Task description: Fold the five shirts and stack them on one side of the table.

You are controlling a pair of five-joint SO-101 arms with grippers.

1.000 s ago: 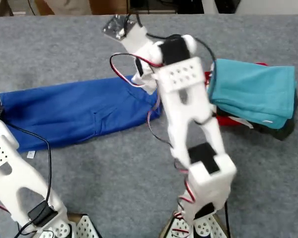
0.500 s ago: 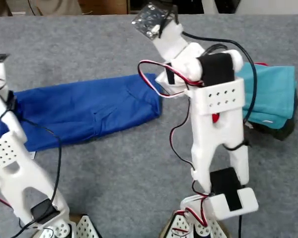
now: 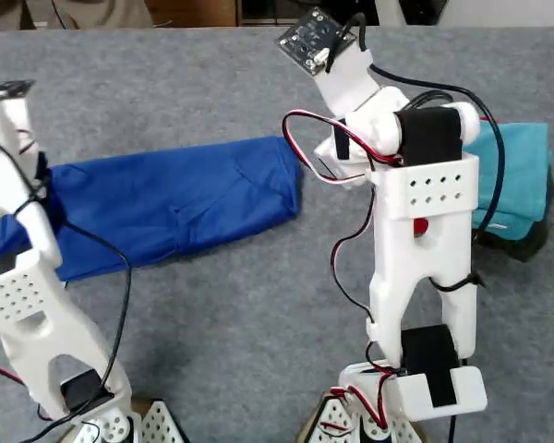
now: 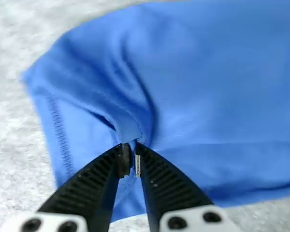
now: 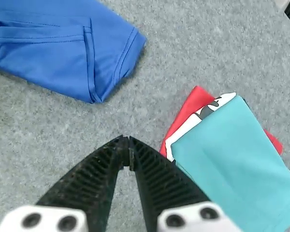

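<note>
I am pinching the blue shirt (image 4: 208, 96) with my left pincer (image 4: 130, 162). Its jaws are pressing together on a raised fold of the cloth, with only a sliver of fabric between the tips. Creases are running up from the pinch into the shirt, and a stitched hem is passing just beside that pincer. The rest of the shirt is spreading away ahead of it, lying as a long folded band on the grey table (image 3: 212, 351).

My right pincer (image 5: 129, 147) is hanging over bare table with its jaws meeting tip to tip, and it is gripping nothing. Ahead of it and off to one side, the far end of the blue shirt is lying flat with a hemmed corner pointing toward the pincer, apart from the tips. Near it on the other side, the stack is sitting. A folded teal shirt (image 5: 232, 154) is lying on top, and a strip of white cloth (image 5: 203, 113) with dark print is peeking out beneath its edge. A red shirt (image 5: 195, 99) is jutting out under that. In the high view a dark layer (image 3: 526, 242) is showing at the bottom of the stack. There my right arm (image 3: 420, 231) is standing between the blue shirt and the stack, and my left arm (image 3: 23, 277) is standing at the shirt's other end.
</note>
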